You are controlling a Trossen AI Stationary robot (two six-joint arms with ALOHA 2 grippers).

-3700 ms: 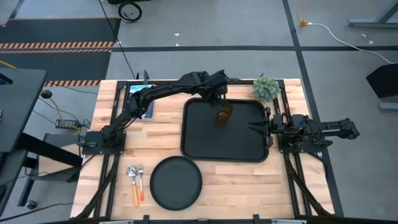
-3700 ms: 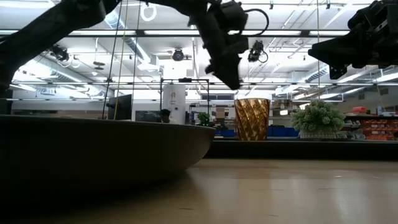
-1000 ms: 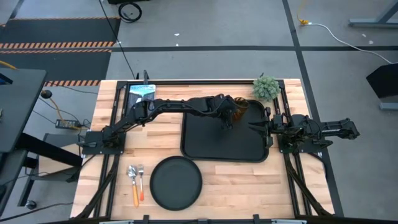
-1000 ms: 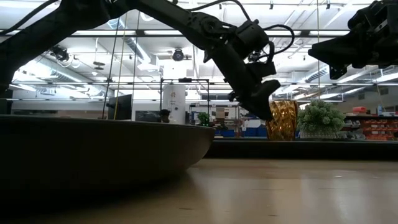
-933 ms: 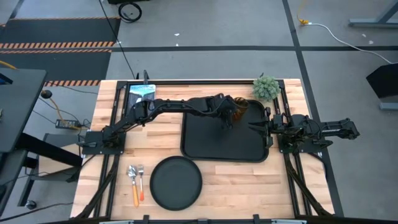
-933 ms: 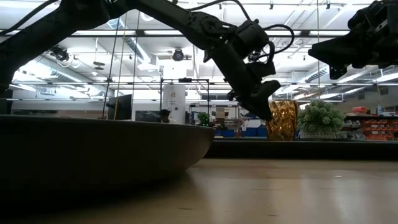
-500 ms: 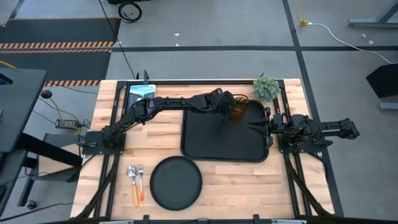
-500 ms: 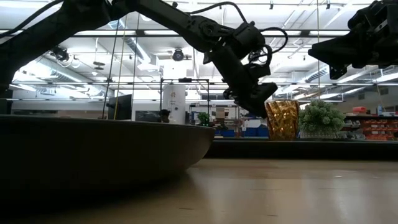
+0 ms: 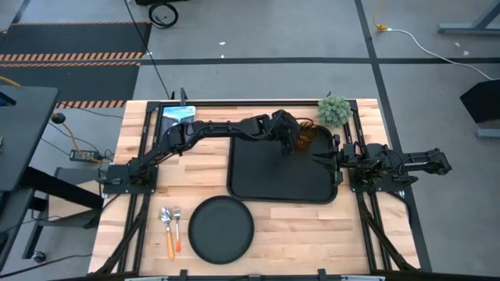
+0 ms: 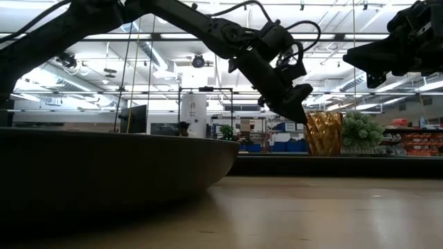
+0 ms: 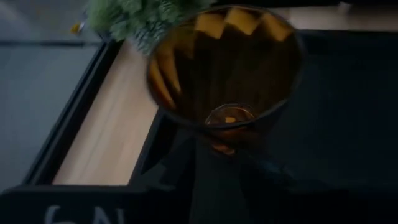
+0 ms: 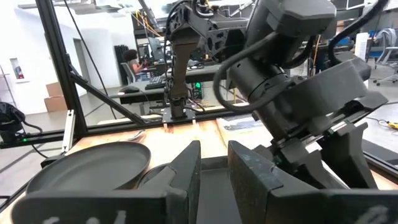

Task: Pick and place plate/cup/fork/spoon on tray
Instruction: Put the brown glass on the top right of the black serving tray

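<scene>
The amber cup (image 9: 306, 137) stands upright on the black tray (image 9: 266, 183), in its far right corner; it also shows in the low view (image 10: 324, 133) and the left wrist view (image 11: 224, 68). My left gripper (image 9: 292, 143) points down and to the right, with its tip (image 10: 301, 119) right at the cup's left rim; I cannot tell whether it touches. The round black plate (image 9: 222, 228) lies on the table near the front edge. The orange-handled fork and spoon (image 9: 169, 238) lie side by side to its left. My right gripper (image 9: 316, 160) is slightly open and empty over the tray's right rim.
A small green plant (image 9: 333, 111) stands just beyond the tray's far right corner, close behind the cup. A flat blue-and-dark item (image 9: 178, 117) lies at the far left. Bare wood shows left of the tray and right of the plate.
My left gripper has come down from above the cup to its rim height, then gone toward the table's right edge. The cup has shifted a little toward the right edge with it, still upright on the tray.
</scene>
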